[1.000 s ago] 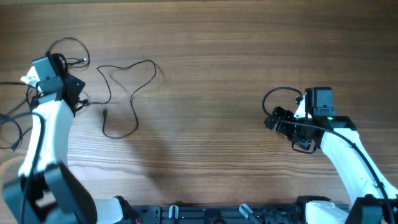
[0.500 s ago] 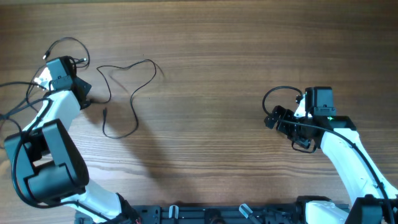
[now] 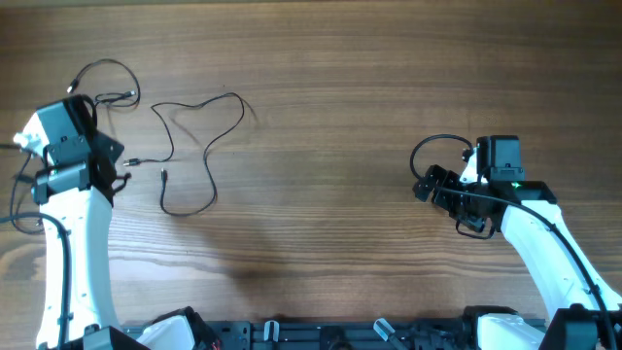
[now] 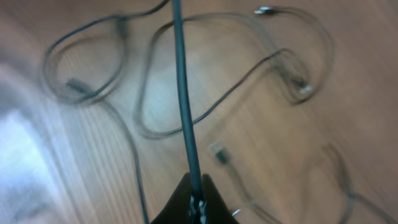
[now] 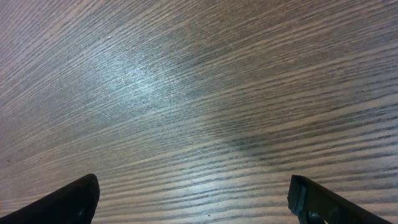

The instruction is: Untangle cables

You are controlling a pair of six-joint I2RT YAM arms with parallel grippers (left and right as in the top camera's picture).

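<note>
Several thin black cables lie at the table's left. One long cable (image 3: 207,146) snakes from near my left arm to a plug end (image 3: 163,178). Another makes a loop (image 3: 105,70) at the back left. My left gripper (image 3: 113,160) is shut on a black cable (image 4: 181,93) that runs straight up from the jaws (image 4: 196,202) in the left wrist view. Blurred cable loops (image 4: 249,68) lie on the wood below it. My right gripper (image 3: 428,185) is open and empty over bare wood (image 5: 196,202), far from the cables.
More thin cords (image 3: 17,190) trail off the table's left edge by my left arm. A thicker black cord (image 3: 432,146) loops from the right wrist camera. The wooden table (image 3: 340,117) stretches between the two arms.
My left arm has swung and its wrist has shifted down and left, still holding the cable. A short stretch of cable now shows to the gripper's right. The right arm has not moved.
</note>
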